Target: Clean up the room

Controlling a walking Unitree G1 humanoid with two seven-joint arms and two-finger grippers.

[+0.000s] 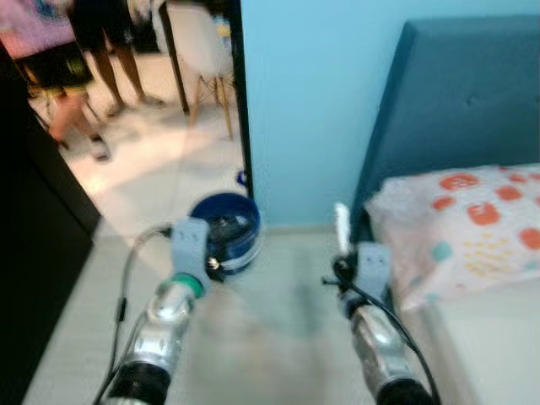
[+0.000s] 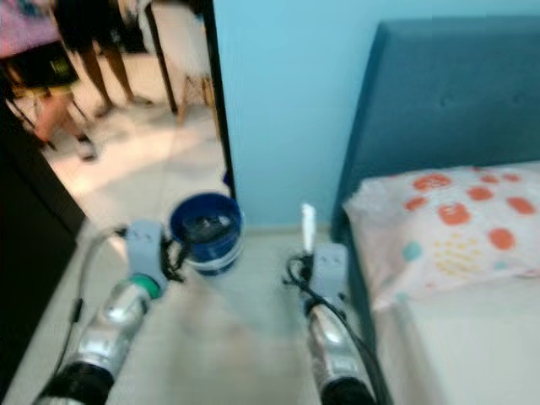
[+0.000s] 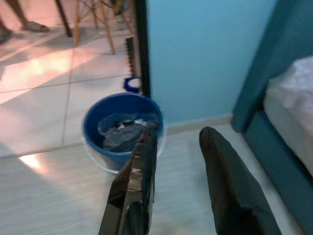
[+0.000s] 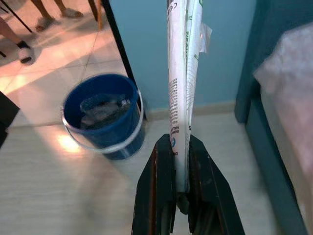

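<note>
Blue plastic bucket [image 4: 103,117] stands on the pale floor [image 1: 278,337] at the foot of the light blue wall [image 1: 312,101], just beside the dark door frame [image 1: 239,84]; crumpled wrappers and bits of rubbish lie inside it. The right pincer [image 4: 180,161] is closed on a rolled-up white wrapper [image 4: 182,73], which stands upright between its black fingers [image 4: 156,186]. Small dark print and green lettering run along the wrapper, too blurred to read. In the head views the wrapper pokes up as a white stick to the right of the bucket, near the corner of the teal bed frame [image 1: 422,126].

The left pincer [image 3: 178,161] is held out just near of the bucket, its two fingers parted with a clear gap and nothing between them.

On the right, a white pillow [image 1: 464,228] with orange, teal and yellow spots lies on the bed against the padded teal headboard. Far left, through the doorway, the legs of two people [image 1: 80,67] stand on glossy tiles beside a white chair [image 1: 202,51] with wooden legs. A small blue ring-shaped object [image 3: 131,84] lies on the tiles by the door frame.
</note>
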